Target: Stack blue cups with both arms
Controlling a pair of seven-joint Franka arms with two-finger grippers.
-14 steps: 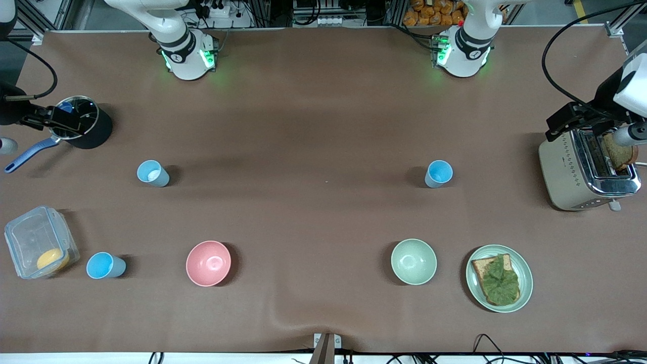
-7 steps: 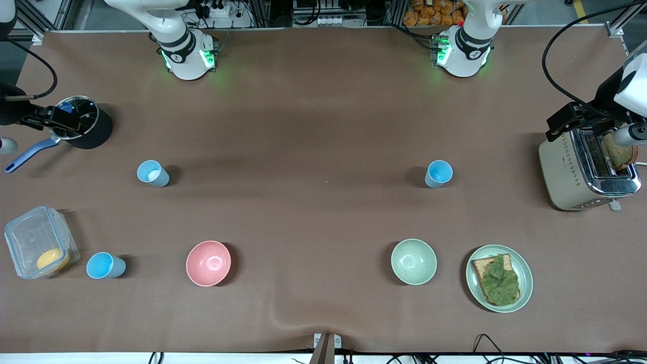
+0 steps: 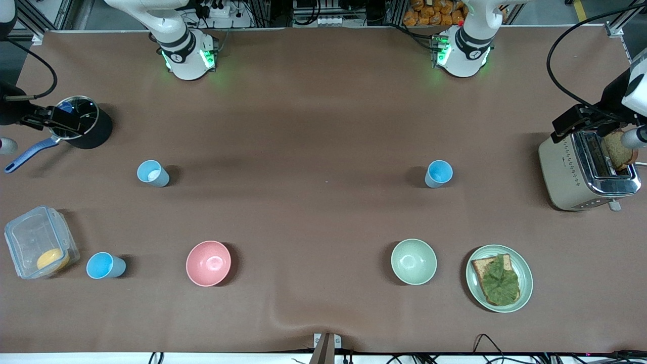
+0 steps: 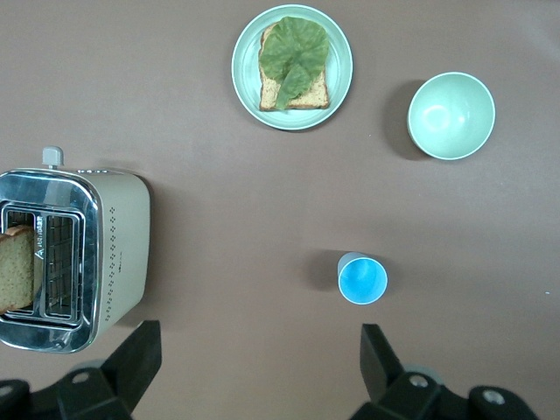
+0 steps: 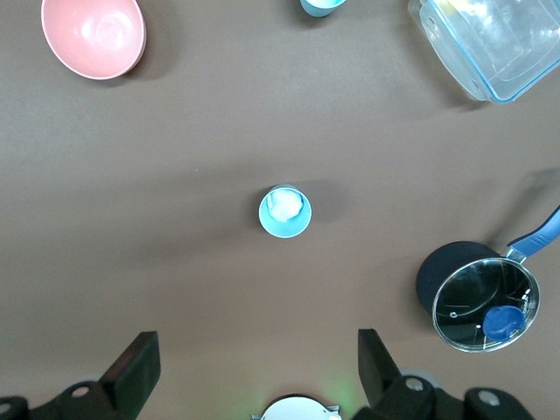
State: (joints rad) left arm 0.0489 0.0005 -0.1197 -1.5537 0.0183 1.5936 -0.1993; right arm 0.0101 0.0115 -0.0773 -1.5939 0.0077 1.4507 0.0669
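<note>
Three blue cups stand upright and apart on the brown table. One [image 3: 152,173] is toward the right arm's end and shows a pale spot inside; it also shows in the right wrist view [image 5: 285,212]. One [image 3: 438,173] is toward the left arm's end and also shows in the left wrist view [image 4: 362,279]. The third [image 3: 105,266] is nearest the front camera, beside a clear container. My left gripper [image 4: 258,367] is open and empty, high over the table near its cup. My right gripper [image 5: 255,367] is open and empty, high over the table near its cup. Both grippers are in the front view.
A pink bowl [image 3: 208,263], a pale green bowl [image 3: 413,261] and a plate with toast and lettuce [image 3: 499,278] stand near the front. A toaster [image 3: 586,169] partly hidden by my left gripper [image 3: 581,119] in the front view, a black pot [image 3: 83,126] and a clear container [image 3: 40,241] sit at the table's ends.
My left gripper has shifted slightly toward the table's edge. The cups and both arm bases have not moved.
</note>
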